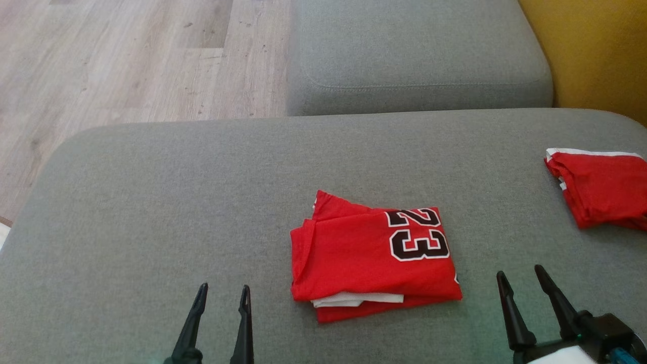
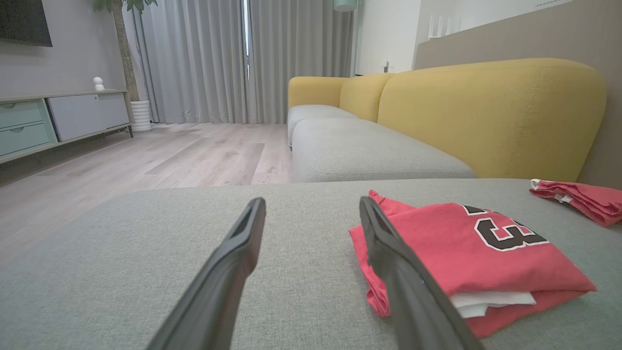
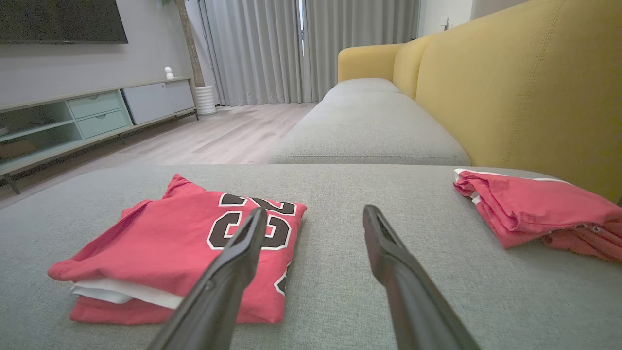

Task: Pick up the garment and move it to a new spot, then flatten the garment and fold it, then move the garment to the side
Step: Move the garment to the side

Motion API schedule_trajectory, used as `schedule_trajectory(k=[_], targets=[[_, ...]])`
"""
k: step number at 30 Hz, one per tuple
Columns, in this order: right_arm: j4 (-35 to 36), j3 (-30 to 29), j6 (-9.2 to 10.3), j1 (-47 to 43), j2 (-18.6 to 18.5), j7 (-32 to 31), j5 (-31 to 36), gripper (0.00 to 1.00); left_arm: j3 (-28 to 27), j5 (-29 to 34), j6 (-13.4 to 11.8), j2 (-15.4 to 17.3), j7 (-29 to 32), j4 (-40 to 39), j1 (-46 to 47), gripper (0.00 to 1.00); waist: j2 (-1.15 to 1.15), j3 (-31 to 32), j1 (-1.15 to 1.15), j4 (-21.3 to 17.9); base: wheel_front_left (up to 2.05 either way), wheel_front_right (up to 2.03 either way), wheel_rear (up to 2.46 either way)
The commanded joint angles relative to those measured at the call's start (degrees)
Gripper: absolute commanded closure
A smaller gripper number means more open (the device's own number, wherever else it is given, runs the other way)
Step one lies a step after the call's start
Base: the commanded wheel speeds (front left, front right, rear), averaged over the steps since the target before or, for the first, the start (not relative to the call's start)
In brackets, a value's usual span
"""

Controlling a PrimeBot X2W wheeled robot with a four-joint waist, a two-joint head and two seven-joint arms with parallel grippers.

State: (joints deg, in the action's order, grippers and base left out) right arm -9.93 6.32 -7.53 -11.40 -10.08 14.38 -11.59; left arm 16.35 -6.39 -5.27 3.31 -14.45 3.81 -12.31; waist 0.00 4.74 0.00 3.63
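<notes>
Presently the folded red garment (image 1: 371,255), numeral 23 uppermost, lies flat at the centre of the grey sofa cushion (image 1: 151,202). Left fingers (image 1: 193,316) spread, empty, near its left edge, not touching. Right fingers (image 1: 511,308) spread, empty, near its right edge. A second red garment (image 1: 601,189) lies well apart, far right.

A folded garment (image 1: 374,258) lies in the middle of a wide seat cushion (image 1: 151,202), with a second garment (image 1: 601,187) well apart at its right edge. The left gripper (image 1: 224,287) is before it to the left, the right gripper (image 1: 519,270) before it to the right. Another cushion (image 1: 414,50) lies behind.
</notes>
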Motion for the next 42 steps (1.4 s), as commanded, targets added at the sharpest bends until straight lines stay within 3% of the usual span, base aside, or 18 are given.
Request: schedule_trajectory(k=[1, 26, 36, 42], targets=[[1.77, 0.60, 0.04, 1.56, -0.86, 0.62, 0.43, 0.00, -2.44, 0.60, 0.04, -0.43, -0.55, -1.36, 1.26, 0.00, 0.00, 0.07, 0.00, -0.03, 0.00, 0.00, 0.00], [0.38, 1.53, 0.04, 1.62, -0.51, 0.62, 2.14, 0.00, -2.30, -1.37, 0.21, -0.43, -0.55, -0.46, 0.67, 0.00, 0.00, 0.61, 0.00, 0.43, 0.00, 0.00, 0.00], [-9.98, 7.42, 0.04, 9.32, -0.93, 0.55, -6.82, 0.00, -0.96, -1.30, 0.35, -0.43, -0.55, 0.30, 1.40, 0.00, 0.00, -2.03, 0.00, 2.66, 0.00, 0.00, 0.00], [-18.65, 12.27, 0.04, 17.39, -0.26, -6.94, -20.76, 0.00, -0.01, -1.48, 0.34, -0.43, -0.55, 1.18, 1.40, 0.00, 0.00, -2.86, 0.00, 2.94, 0.00, 0.00, 0.00]])
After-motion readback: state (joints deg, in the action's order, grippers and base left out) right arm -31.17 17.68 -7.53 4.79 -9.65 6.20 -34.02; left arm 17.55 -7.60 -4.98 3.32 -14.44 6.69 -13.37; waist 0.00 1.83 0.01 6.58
